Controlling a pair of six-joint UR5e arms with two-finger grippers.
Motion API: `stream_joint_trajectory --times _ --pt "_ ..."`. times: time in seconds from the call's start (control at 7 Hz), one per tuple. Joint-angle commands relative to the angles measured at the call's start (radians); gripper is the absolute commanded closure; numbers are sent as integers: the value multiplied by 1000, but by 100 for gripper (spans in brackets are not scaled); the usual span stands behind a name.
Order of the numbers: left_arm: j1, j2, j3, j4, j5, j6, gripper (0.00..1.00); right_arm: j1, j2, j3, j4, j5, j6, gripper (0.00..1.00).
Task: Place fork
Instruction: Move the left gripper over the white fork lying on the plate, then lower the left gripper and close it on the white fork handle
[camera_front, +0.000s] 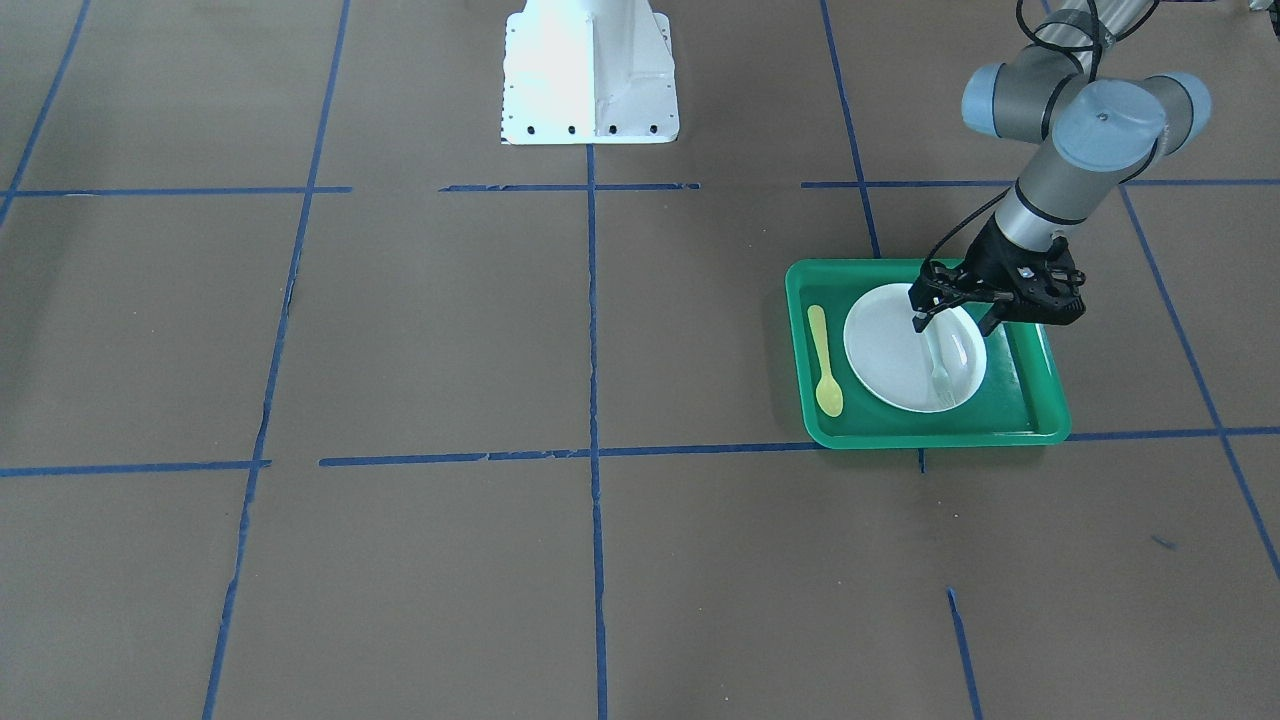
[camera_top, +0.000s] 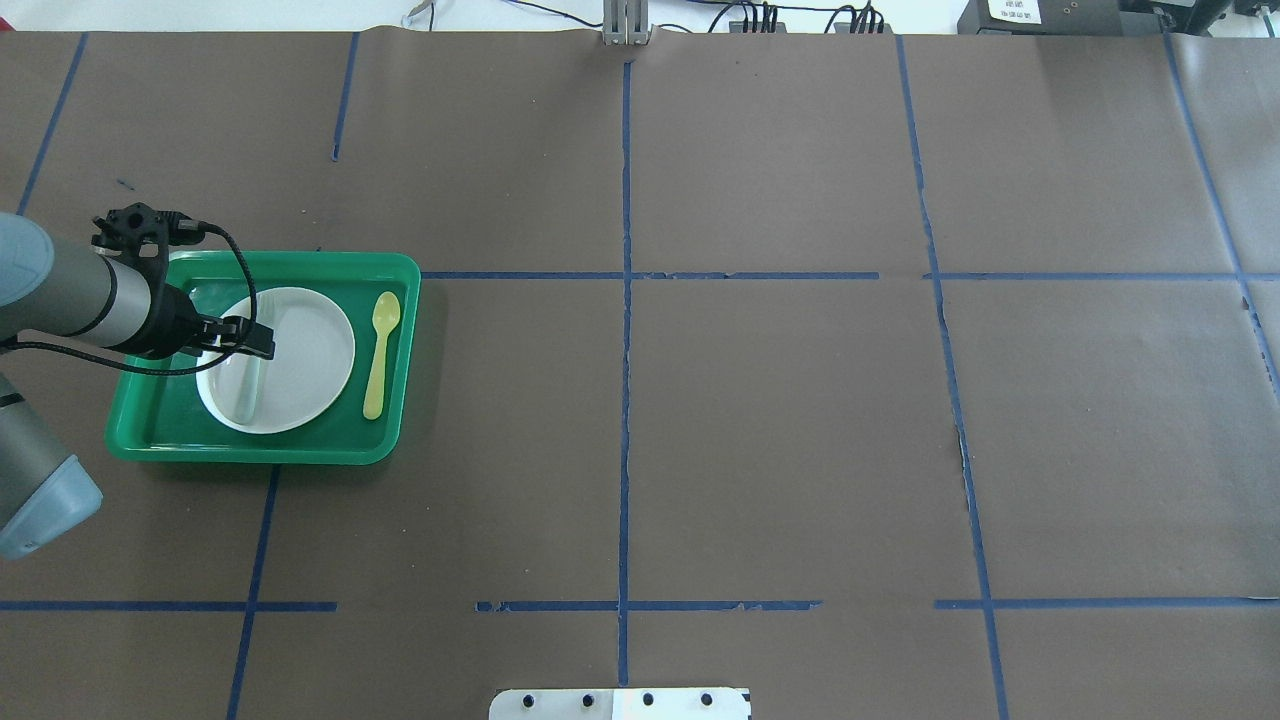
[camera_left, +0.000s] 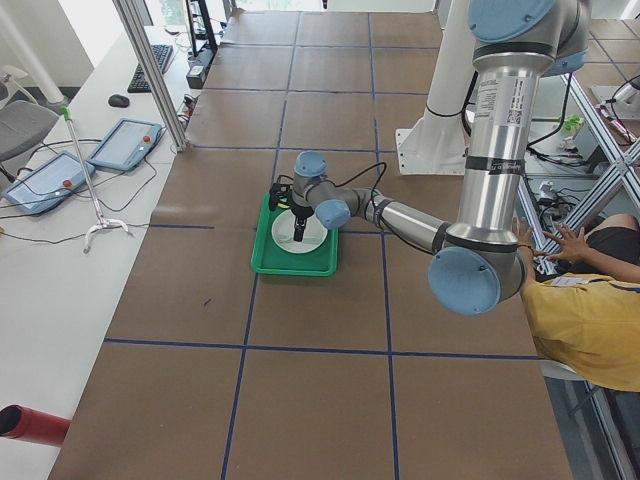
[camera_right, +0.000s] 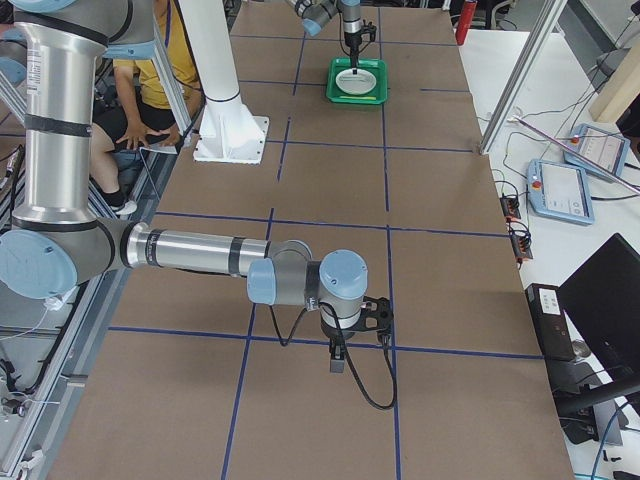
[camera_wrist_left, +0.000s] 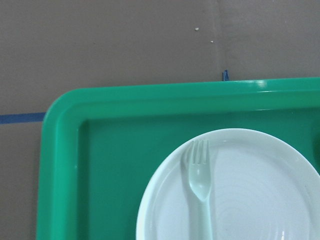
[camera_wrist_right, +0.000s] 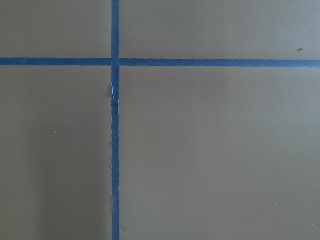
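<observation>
Hovering with jaws apart over the plate (camera_front: 885, 350), the left end effector (camera_front: 953, 325) is risking clipping the fork (camera_front: 941, 372) and flicking it off

Bright, even indoor light falls from above on the brown table (camera_top: 800, 450), with no harsh shadows. A soft, dark shadow hugs the green tray (camera_top: 300, 452) in the overhead view. Glare blows out the white robot base (camera_front: 590, 70) in the front-facing view. Close up, the pale fork (camera_wrist_left: 201, 182) barely stands out from the bluish-white plate (camera_wrist_left: 260, 200), and small highlights glint on the tray rim.
</observation>
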Motion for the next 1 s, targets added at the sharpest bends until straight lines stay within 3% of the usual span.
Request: stream_joint_trajectory --times 0.0,0.43,0.57,0.71,0.86 --pt "22 -6 42 -1 3 -6 15 0 0 0 0 0 0 0" --pt "39 -6 52 -1 2 -5 15 0 0 0 0 0 0 0" --pt "41 -6 52 0 0 -2 33 0 0 0 0 -1 0 0" --pt "41 -6 52 0 -8 -1 68 0 0 0 0 0 0 0" --pt "39 -6 53 5 -9 -1 90 0 0 0 2 0 -2 0"
